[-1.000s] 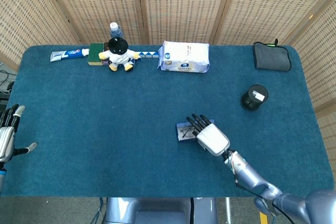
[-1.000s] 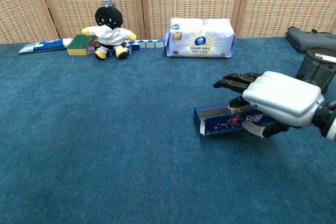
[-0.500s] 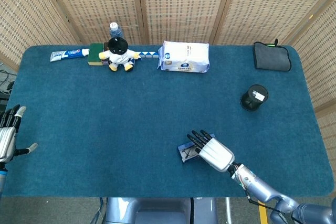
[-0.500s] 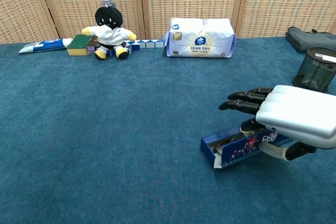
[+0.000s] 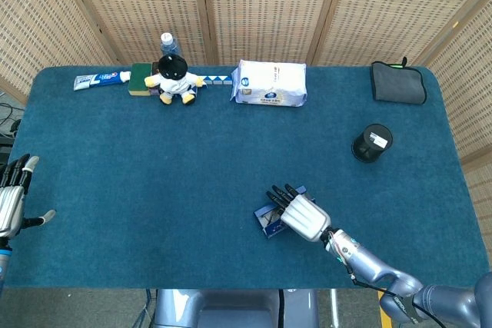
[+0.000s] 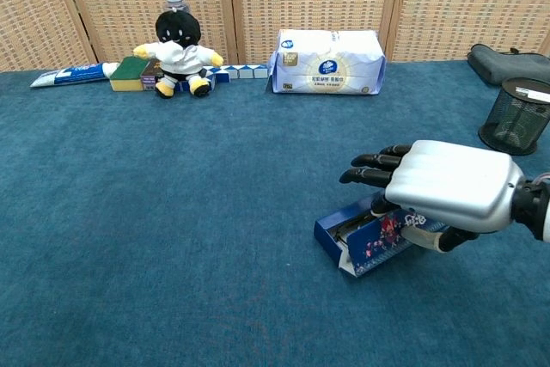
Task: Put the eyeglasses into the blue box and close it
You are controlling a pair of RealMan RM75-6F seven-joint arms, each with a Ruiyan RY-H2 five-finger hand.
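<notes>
right robot hand [image 6: 451,191] is gripping the blue box [image 6: 368,238], fingers reaching over its top, thumb against its printed side | blue box is tilting on the counter [image 6: 172,212], open end facing left | eyeglasses [image 5: 270,220] are lying inside the box | left robot hand [image 5: 11,197] is hovering open at the counter's left edge, holding nothing

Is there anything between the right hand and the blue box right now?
Nothing visible. The right hand is directly over the blue box, fingers extended above its open top. The pen cup and tissue pack sit well away from it.
</notes>
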